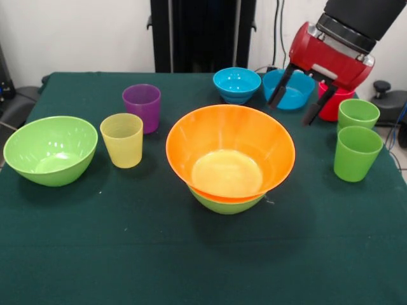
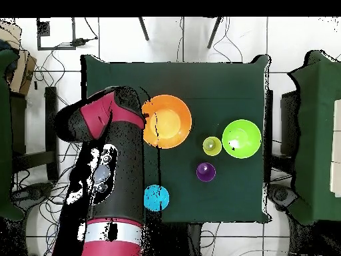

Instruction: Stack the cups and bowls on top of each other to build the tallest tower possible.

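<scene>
On the dark green cloth covering the surface (image 1: pixel 76 254), the large orange bowl (image 1: pixel 230 152) is sitting nested in a lime green bowl (image 1: pixel 226 203) at the middle, with a second lime green bowl (image 1: pixel 51 150), a yellow cup (image 1: pixel 122 140) and a purple cup (image 1: pixel 142 107) spreading off to one side. Beside the large orange bowl the tool (image 1: pixel 299 101) is hanging with its black fingers apart and gripping nothing, in front of a blue bowl (image 1: pixel 289 90) and a red cup (image 1: pixel 331 109), near another blue bowl (image 1: pixel 236 84) and two light green cups (image 1: pixel 356 152). Around the surface, a pale wall and trailing cables (image 2: pixel 73 41) on a light floor are showing.
</scene>
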You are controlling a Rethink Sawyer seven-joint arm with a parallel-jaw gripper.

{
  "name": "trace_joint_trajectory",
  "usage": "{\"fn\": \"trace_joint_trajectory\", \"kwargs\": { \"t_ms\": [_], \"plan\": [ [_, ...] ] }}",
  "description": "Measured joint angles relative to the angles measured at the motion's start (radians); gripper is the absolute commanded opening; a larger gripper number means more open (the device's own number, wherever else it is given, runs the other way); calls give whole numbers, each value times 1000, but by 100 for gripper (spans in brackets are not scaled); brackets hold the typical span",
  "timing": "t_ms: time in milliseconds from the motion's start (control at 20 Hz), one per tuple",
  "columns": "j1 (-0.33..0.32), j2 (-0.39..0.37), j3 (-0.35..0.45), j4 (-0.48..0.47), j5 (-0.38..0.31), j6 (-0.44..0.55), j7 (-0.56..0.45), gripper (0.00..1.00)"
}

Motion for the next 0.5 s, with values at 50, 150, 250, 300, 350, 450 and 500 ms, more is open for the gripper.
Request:
{"fn": "trace_joint_trajectory", "kwargs": {
  "t_ms": [50, 150, 250, 300, 350, 450, 500],
  "plan": [
    [0, -4, 0, 1, 1, 0, 0, 100],
    [-1, -29, 0, 12, 6, 0, 0, 100],
    [-2, -51, 0, 24, 10, 0, 0, 100],
    [-2, -59, 0, 30, 11, 0, 0, 100],
    [-3, -69, 0, 37, 13, 0, 0, 100],
    [-4, -93, 0, 56, 15, 0, 0, 100],
    [-6, -106, 0, 69, 16, -1, 0, 100]
  ]
}}
